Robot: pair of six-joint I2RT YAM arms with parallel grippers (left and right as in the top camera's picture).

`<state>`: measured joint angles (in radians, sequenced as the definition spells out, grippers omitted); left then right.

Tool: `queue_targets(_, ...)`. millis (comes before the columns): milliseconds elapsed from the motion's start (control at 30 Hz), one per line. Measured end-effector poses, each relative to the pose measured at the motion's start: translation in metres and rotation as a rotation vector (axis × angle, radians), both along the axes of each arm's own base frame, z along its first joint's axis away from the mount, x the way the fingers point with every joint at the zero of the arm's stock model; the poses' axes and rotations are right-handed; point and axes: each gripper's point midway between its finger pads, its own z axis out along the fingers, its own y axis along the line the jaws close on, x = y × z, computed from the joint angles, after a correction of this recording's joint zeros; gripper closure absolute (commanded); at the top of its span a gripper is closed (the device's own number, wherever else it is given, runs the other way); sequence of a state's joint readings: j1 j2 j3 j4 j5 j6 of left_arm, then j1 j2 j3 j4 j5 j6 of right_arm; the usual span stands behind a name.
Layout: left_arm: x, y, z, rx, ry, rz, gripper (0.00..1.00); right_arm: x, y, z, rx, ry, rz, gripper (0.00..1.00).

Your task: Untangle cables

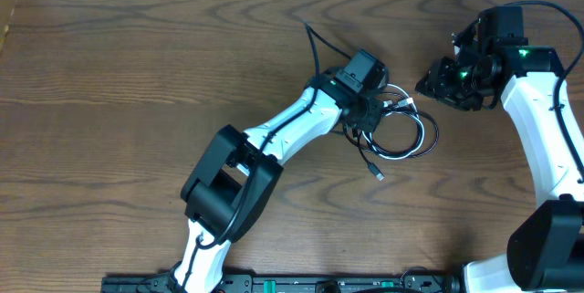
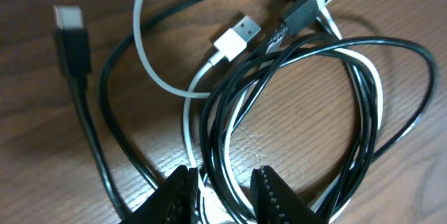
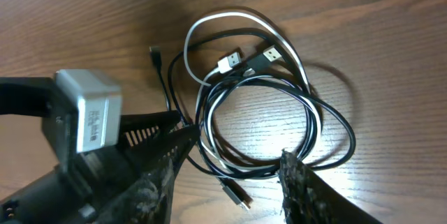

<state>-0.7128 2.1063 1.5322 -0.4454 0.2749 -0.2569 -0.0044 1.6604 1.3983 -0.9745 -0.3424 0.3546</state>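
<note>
On the left, the left claw (image 2: 220, 197) is held low over the pile and is only a little way open. White and black strands run through the narrow gap between its fingers (image 2: 171, 196), and whether they are squeezed cannot be told. The cables (image 1: 406, 133) are found in the middle of the brown bench (image 1: 137, 56), just beside that claw. They are wound into one loose ring with loops laid over each other. A black cable (image 2: 73, 46) with a small plug is seen at the left of the ring, a bit apart from the rest. Next to it, the white cable (image 2: 137, 39) makes a loop that stands clear before it goes in among the black loops (image 2: 218, 133). The cables are judged to be very light, soft and bendy, so all would be dragged along if one were pulled hard. Their smooth skins could slip through a loose hold. The plugs, like the white plug (image 2: 234, 38), are hard and a little thicker. A hold just behind a plug, or on the clear white loop, is thought best. Slow, gentle pulls are called for, since loops may tighten into a knot. On the right, the right claw (image 3: 227, 189) is about half open near the ring, and nothing is held in it.
</note>
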Motion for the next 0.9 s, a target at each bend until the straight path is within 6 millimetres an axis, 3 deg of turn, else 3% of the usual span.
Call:
queue_targets(167,-0.005,0.001,-0.023,0.054,0.027,0.04,0.7,-0.001,-0.001,-0.001,-0.007,0.006,-0.003,0.53)
queue_targets(267,-0.007,0.002,-0.035,0.071,0.047,0.057,0.77,-0.001,-0.002,-0.001,-0.013,0.006,-0.004,0.52)
queue_targets(600,-0.016,-0.007,-0.036,0.08,0.044,0.051,0.78,-0.001,-0.004,-0.002,-0.021,0.008,-0.007,0.49)
queue_targets(700,-0.019,-0.009,-0.037,0.081,0.045,0.044,0.92,-0.001,-0.004,-0.002,-0.022,0.008,-0.008,0.49)
queue_targets(900,-0.022,-0.004,-0.038,0.101,0.063,0.051,0.93,-0.004,-0.007,-0.004,-0.039,0.02,-0.013,0.48)
